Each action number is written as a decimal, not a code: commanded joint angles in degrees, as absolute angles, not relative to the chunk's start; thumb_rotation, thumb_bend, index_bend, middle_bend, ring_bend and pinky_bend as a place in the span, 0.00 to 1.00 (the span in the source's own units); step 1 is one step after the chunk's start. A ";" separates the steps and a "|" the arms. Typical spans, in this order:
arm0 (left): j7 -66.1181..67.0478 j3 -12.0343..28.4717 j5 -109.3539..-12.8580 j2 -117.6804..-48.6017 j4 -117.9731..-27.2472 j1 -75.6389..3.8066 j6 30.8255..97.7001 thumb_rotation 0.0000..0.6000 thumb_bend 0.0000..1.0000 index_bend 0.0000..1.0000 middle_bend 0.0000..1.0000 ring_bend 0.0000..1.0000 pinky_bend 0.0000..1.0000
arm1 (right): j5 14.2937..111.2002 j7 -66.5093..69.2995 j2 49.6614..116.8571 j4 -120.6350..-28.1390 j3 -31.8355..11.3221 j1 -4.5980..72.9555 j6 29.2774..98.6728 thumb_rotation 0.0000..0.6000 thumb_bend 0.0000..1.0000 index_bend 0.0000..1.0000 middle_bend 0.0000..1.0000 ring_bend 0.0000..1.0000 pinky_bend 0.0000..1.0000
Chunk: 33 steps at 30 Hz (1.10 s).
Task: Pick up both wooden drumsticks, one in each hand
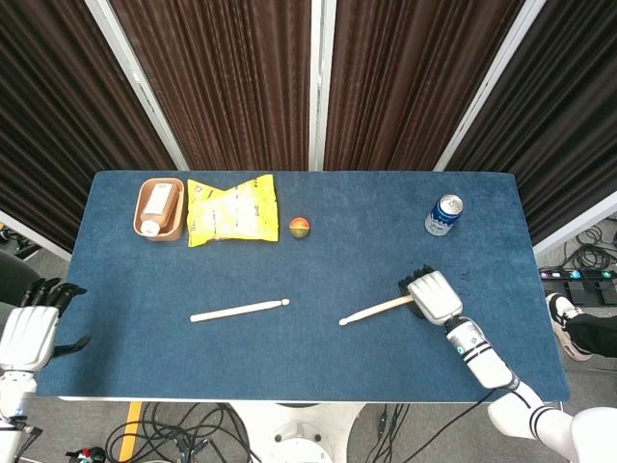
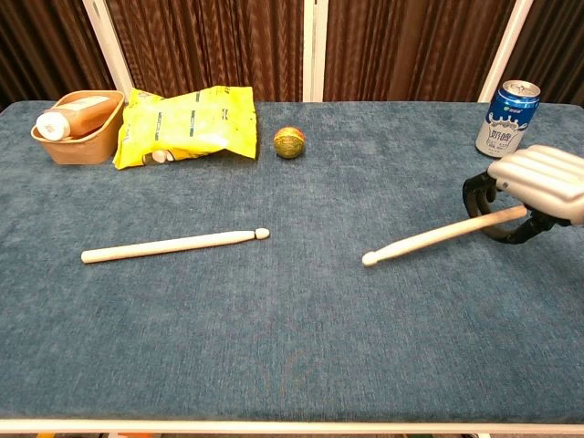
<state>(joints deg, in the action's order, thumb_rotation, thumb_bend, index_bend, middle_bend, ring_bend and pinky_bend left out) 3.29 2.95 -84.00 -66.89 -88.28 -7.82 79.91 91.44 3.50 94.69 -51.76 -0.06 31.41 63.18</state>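
Note:
Two wooden drumsticks are on the blue table (image 1: 318, 367). One drumstick (image 1: 239, 310) (image 2: 173, 245) lies flat left of centre, untouched. My right hand (image 1: 432, 297) (image 2: 538, 178) grips the butt of the other drumstick (image 1: 371, 311) (image 2: 438, 235), its fingers curled around it. That stick's tip points left, toward the table's middle. My left hand (image 1: 29, 328) shows only in the head view, off the table's left front corner. Its fingers are spread and it holds nothing, far from the loose drumstick.
A blue can (image 1: 444, 214) (image 2: 508, 119) stands behind my right hand. At the back left are a yellow snack bag (image 1: 231, 209) (image 2: 187, 123) and a tan bowl (image 1: 139, 214) (image 2: 78, 146) holding a bottle. A small ball (image 1: 300, 227) (image 2: 289, 141) lies beside the bag.

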 commanded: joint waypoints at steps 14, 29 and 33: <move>10.15 7.97 -79.75 -72.09 -92.37 -22.39 63.24 1.00 0.03 0.40 0.36 0.40 0.50 | 84.53 17.60 80.45 -69.34 -7.27 29.44 67.47 1.00 0.55 0.82 0.64 0.46 0.42; 27.70 7.77 -63.08 -87.32 -88.94 -30.49 55.39 1.00 0.12 0.43 0.46 0.58 0.67 | 80.26 15.24 74.84 -74.72 -8.34 27.79 65.60 1.00 0.56 0.81 0.63 0.46 0.42; 30.82 8.04 -59.82 -89.64 -87.94 -31.56 56.19 1.00 0.14 0.43 0.46 0.58 0.67 | 80.43 15.63 75.17 -73.99 -8.22 27.71 65.50 1.00 0.56 0.81 0.63 0.46 0.42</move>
